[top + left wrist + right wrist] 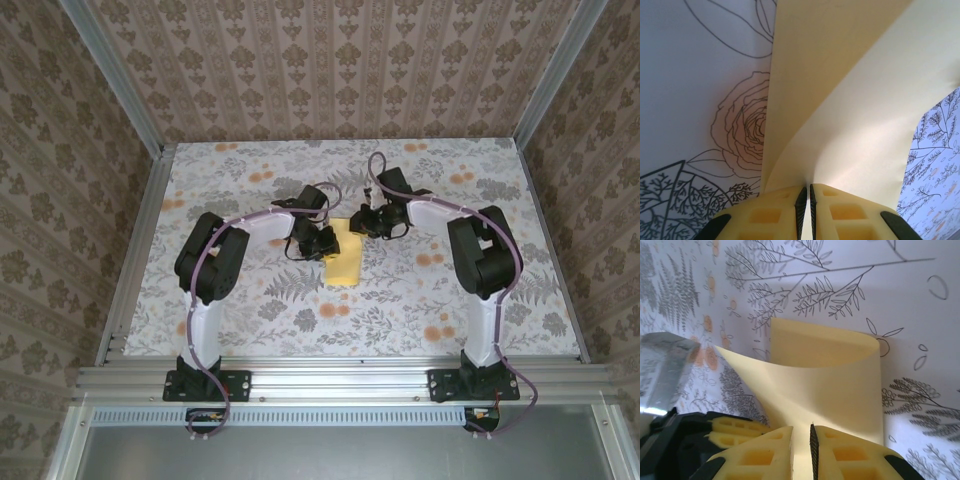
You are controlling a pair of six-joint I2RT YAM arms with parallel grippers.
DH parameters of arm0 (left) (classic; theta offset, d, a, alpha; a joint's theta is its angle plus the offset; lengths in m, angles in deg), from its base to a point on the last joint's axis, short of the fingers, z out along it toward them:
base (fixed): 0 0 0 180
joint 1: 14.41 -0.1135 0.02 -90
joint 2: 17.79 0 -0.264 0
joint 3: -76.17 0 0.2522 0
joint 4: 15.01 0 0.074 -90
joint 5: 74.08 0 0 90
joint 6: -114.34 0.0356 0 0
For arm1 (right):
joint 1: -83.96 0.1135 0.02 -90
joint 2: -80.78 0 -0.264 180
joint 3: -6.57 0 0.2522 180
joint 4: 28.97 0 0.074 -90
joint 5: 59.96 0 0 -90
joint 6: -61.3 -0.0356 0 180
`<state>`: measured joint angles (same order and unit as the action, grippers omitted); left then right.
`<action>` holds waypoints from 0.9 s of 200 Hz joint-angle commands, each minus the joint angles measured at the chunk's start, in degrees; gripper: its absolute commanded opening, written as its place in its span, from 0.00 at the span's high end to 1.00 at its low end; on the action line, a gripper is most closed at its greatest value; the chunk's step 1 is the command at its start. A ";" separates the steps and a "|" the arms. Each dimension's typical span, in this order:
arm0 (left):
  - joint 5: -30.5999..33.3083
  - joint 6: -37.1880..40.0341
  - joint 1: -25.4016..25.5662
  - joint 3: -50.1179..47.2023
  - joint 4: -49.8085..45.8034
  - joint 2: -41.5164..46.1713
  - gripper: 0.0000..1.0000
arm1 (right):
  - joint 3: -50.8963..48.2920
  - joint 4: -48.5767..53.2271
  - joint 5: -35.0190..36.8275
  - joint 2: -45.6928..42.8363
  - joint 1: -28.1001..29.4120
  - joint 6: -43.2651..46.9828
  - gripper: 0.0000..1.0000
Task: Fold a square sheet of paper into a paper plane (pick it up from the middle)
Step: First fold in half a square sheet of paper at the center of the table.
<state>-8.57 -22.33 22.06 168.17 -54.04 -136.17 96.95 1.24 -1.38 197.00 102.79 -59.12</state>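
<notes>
Part-open at the square sheet of paper (348,262) at the middle of the flower-printed desk (250,310), both pincers seem set to roll one half over the other for a fold. The left pincer (806,200) is part open at a raised flap; the right pincer (802,452) is part open at an edge too. Thin, matte and pale yellow, the sheet bows smoothly, uncreased, its lower part flat on the desk.

The square sheet of paper (825,385) is thin, smooth, matt paper. My left gripper (806,192) is matt yellow plastic with ribbed black pads (800,210). The table (250,300) has a matt printed covering. The rail (330,380) at its six o'clock is brushed metal.
</notes>
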 commanded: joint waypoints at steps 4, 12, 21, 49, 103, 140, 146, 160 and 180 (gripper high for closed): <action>4.54 1.20 1.13 -1.86 -7.15 -5.09 0.83 | 2.85 1.98 -1.09 3.48 1.19 0.08 0.81; 4.54 1.17 1.13 -1.80 -7.24 -5.10 0.83 | 3.23 2.34 -1.00 3.98 1.30 0.49 0.81; 4.54 1.15 1.15 -1.77 -7.28 -5.18 0.83 | 3.43 2.68 -0.31 4.53 1.23 0.66 0.81; 4.54 1.40 1.24 -2.11 -7.48 -5.27 0.83 | 3.62 1.70 1.26 5.67 -0.22 -0.27 0.81; 4.50 1.76 1.32 -3.34 -7.60 -5.54 0.83 | 3.89 -0.47 6.05 8.93 -4.29 -4.15 0.81; 4.54 2.11 1.50 -3.58 -7.77 -5.80 0.84 | 4.81 -1.97 7.67 7.12 -4.80 -5.23 0.81; 4.54 2.11 1.58 -3.53 -7.76 -5.82 0.84 | 5.02 -2.47 7.69 6.68 -4.82 -5.25 0.81; 4.49 2.20 1.64 -3.38 -7.86 -6.04 0.84 | 5.36 -3.27 7.80 5.79 -4.78 -5.60 0.81; 4.62 2.21 1.76 -3.27 -7.86 -6.07 0.84 | 4.99 -5.23 4.57 4.40 -4.21 -5.55 0.80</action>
<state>-8.04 -21.81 22.48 168.35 -53.87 -136.46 100.91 -0.81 1.52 203.21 98.88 -63.69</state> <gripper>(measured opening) 0.163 0.192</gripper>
